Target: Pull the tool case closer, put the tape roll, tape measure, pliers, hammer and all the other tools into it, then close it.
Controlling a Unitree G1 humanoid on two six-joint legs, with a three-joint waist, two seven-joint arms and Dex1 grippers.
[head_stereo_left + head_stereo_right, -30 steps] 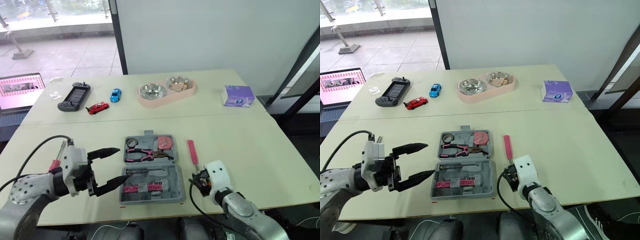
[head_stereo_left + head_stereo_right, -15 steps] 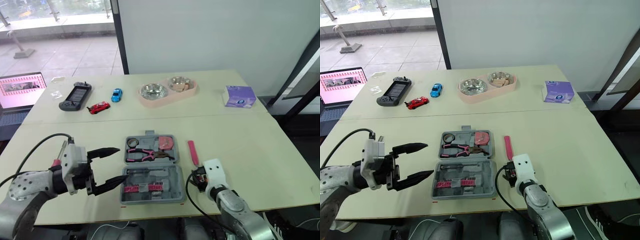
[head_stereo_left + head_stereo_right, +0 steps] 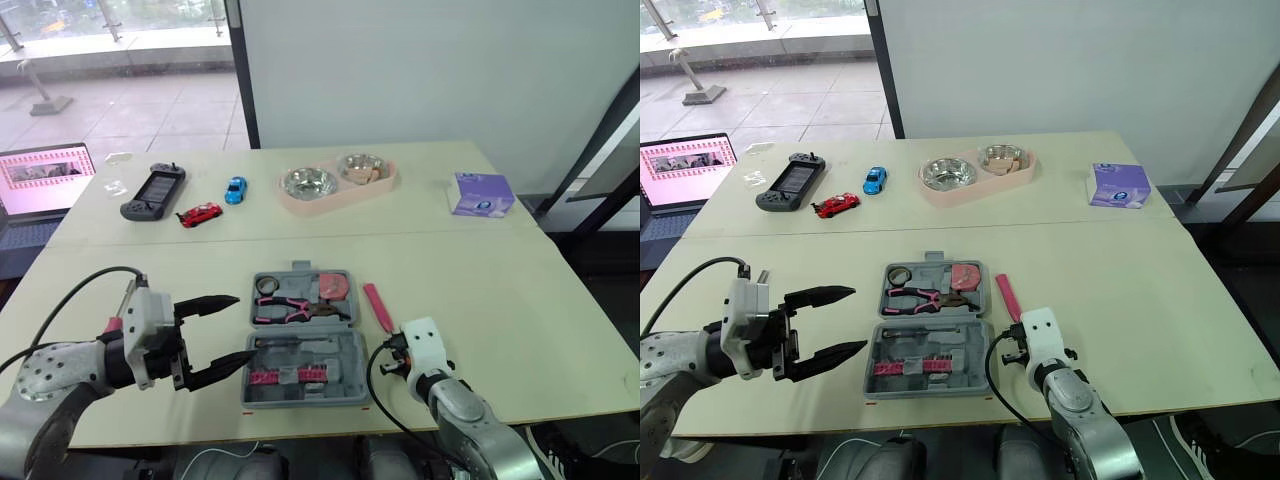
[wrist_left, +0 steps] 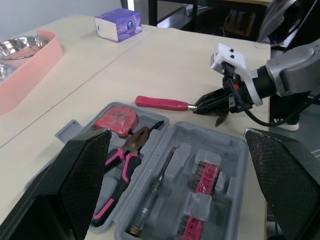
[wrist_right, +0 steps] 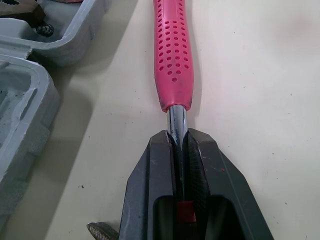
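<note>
The grey tool case (image 3: pixel 305 400) lies open in front of me. Its far half holds the pink-handled pliers (image 3: pixel 285 308), a pink tape measure (image 3: pixel 333 286) and a tape roll (image 3: pixel 265 285). The near half holds a screwdriver and pink bit racks. Just right of the case, the pink-handled hammer (image 3: pixel 377 305) lies on the table. My right gripper (image 5: pixel 179 145) is shut on the hammer's metal shaft, just below the handle (image 5: pixel 172 55). At the case's left side, my left gripper (image 3: pixel 245 327) stands wide open with nothing in it.
At the back stand a pink double bowl feeder (image 3: pixel 335 185), a purple tissue box (image 3: pixel 481 193), a game controller (image 3: pixel 150 192), a red toy car (image 3: pixel 198 214) and a blue one (image 3: pixel 233 189). A laptop (image 3: pixel 40 175) sits off the far left.
My right gripper has shut on the hammer's shaft, and the handle has swung slightly left, toward the case. The left gripper has not moved.
</note>
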